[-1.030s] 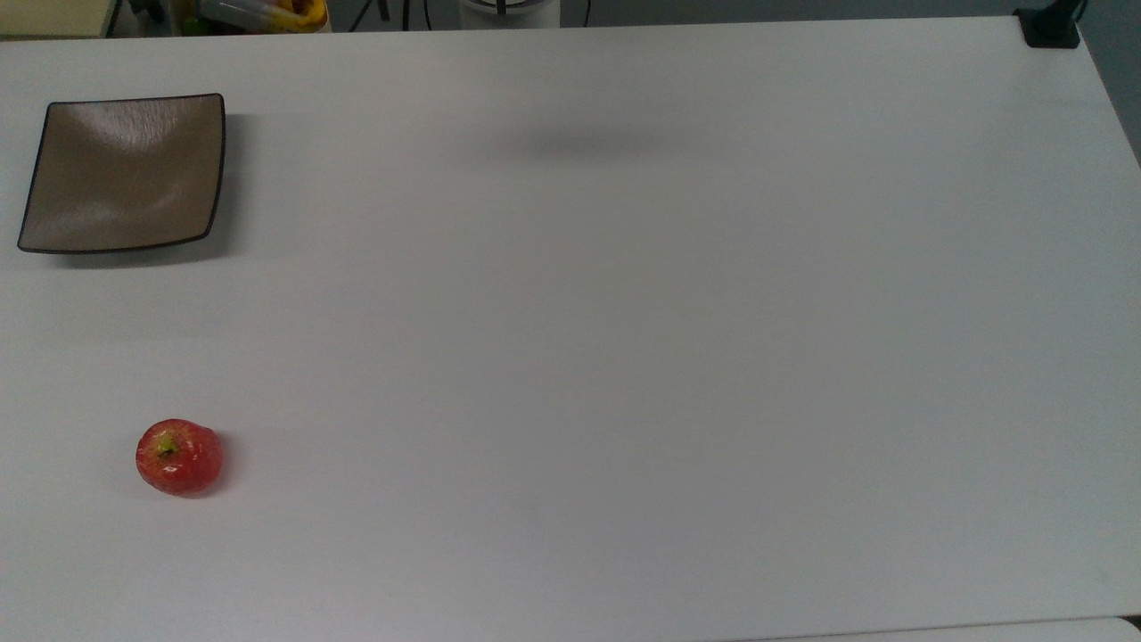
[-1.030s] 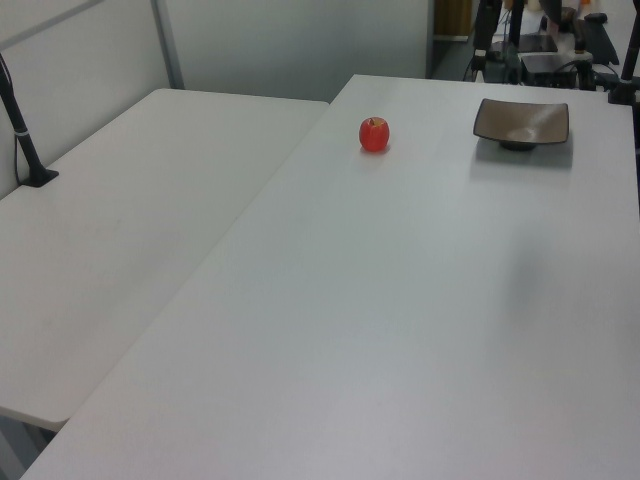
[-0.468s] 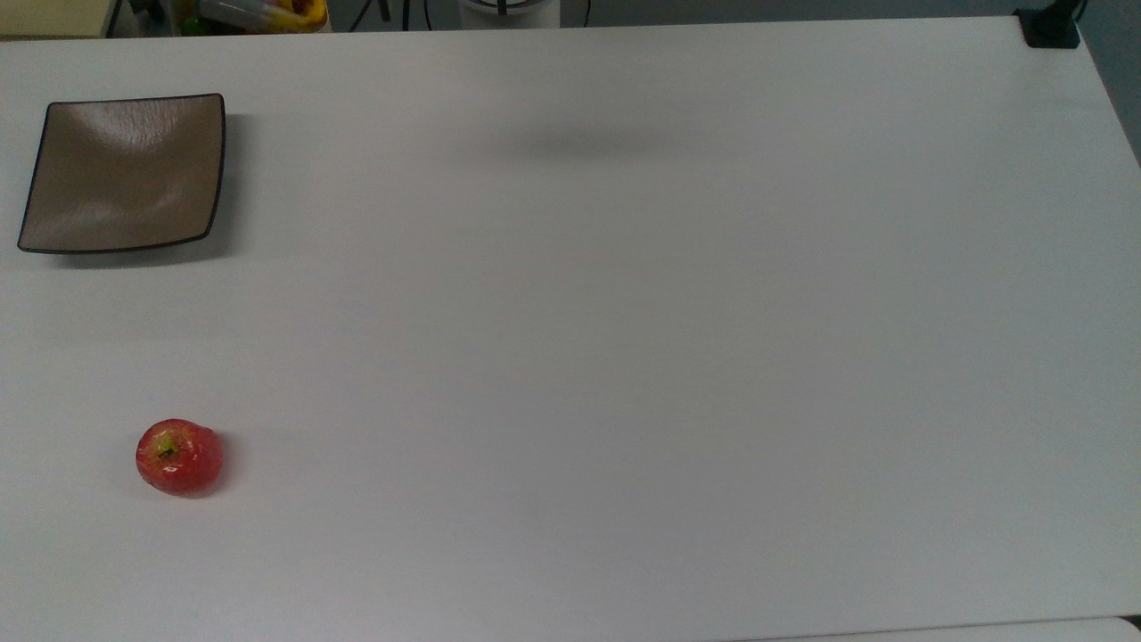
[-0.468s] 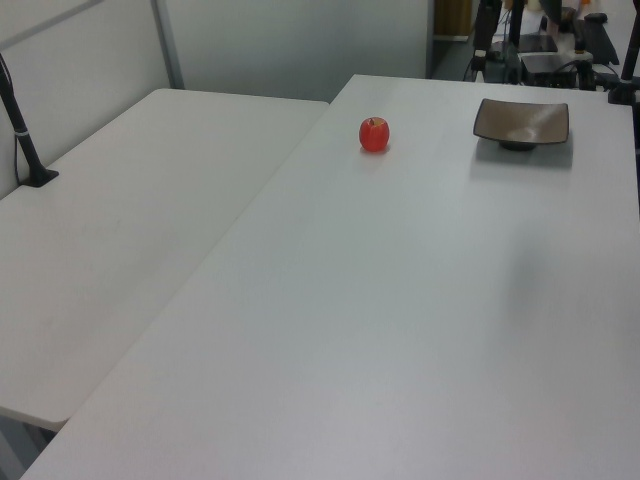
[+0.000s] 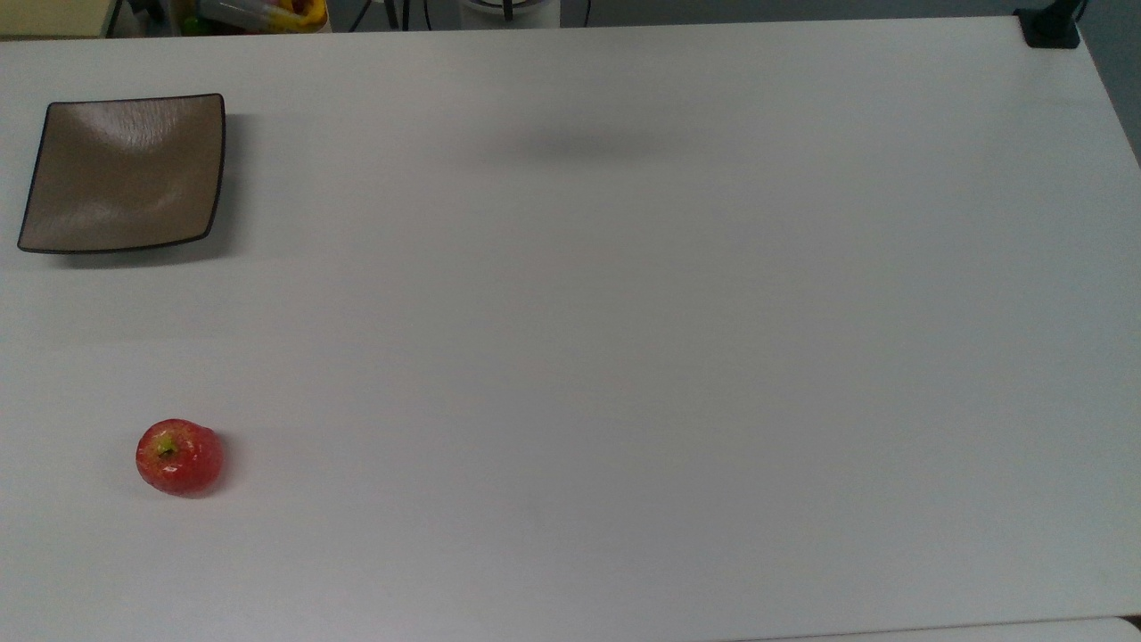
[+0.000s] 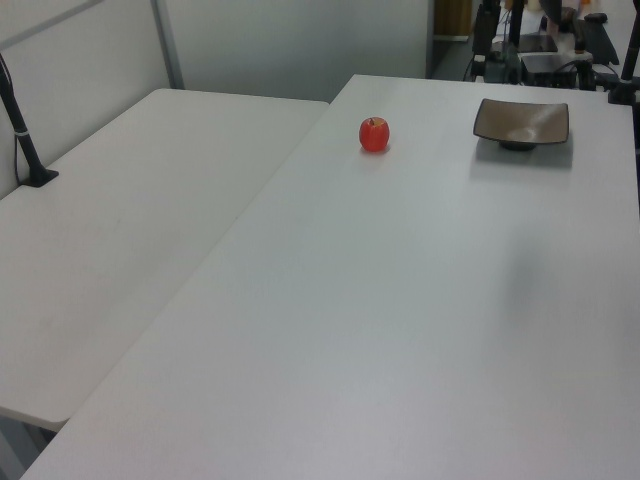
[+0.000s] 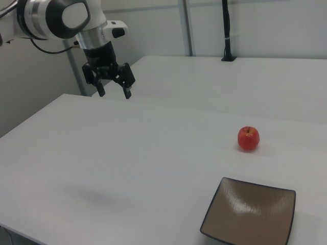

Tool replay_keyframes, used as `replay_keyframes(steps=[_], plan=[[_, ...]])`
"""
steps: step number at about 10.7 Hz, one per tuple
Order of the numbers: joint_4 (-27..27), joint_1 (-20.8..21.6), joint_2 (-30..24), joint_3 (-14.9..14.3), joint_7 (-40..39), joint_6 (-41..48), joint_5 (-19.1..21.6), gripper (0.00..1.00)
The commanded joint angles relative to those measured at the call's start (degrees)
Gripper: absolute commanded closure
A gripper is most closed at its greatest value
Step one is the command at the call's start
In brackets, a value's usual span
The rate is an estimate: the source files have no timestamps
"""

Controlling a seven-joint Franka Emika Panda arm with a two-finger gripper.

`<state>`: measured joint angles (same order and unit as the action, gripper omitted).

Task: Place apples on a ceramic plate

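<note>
- Change over the last second is close to nothing: the apple (image 5: 178, 457) and the ceramic plate (image 5: 123, 173) lie just where they lay in the earlier top and left views, and only the faint shadow on the table (image 5: 624, 357) seems to hold its spot near the top view's far edge.
- Gripper (image 7: 113, 92) hangs high above the table in the right view, toward the right view's left, its two fingers spread apart with nothing between them.
- Apple sits upright on the bare table, stem hollow up, well apart from the plate; in the top view it lies toward the near left corner, with the plate at the far left.
- In the right view the apple (image 7: 248, 138) is beyond the plate (image 7: 250, 213), and both are well apart from the gripper.
- By my judgement the task has hardly begun: no reach toward the fruit is under way, and the plate carries nothing.
- Count: one apple, one plate, one gripper, and a second white table (image 6: 130, 210) butted beside the first.
</note>
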<state>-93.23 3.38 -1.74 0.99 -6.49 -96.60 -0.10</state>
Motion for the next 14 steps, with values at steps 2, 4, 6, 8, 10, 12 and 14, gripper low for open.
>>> replay_keyframes(steps=[2, 4, 6, 8, 10, 12, 14], plan=[[3.13, -0.04, 4.01, -0.37, -0.71, 0.27, 2.11, 0.0], [7.6, -0.31, 8.23, -1.6, -0.63, -0.43, 1.86, 0.0], [9.3, -0.65, 10.27, -3.71, -0.62, -7.07, 1.94, 0.0], [9.3, -2.93, 12.19, -4.07, -0.71, -15.78, 1.94, 0.0], [9.3, -5.48, 14.82, -4.42, -0.45, -24.38, 2.99, 0.0], [9.38, -7.24, 18.34, -4.51, -0.45, -32.73, 3.79, 0.0], [9.99, -8.48, 22.64, -4.86, -0.45, -41.52, 3.79, 0.0]])
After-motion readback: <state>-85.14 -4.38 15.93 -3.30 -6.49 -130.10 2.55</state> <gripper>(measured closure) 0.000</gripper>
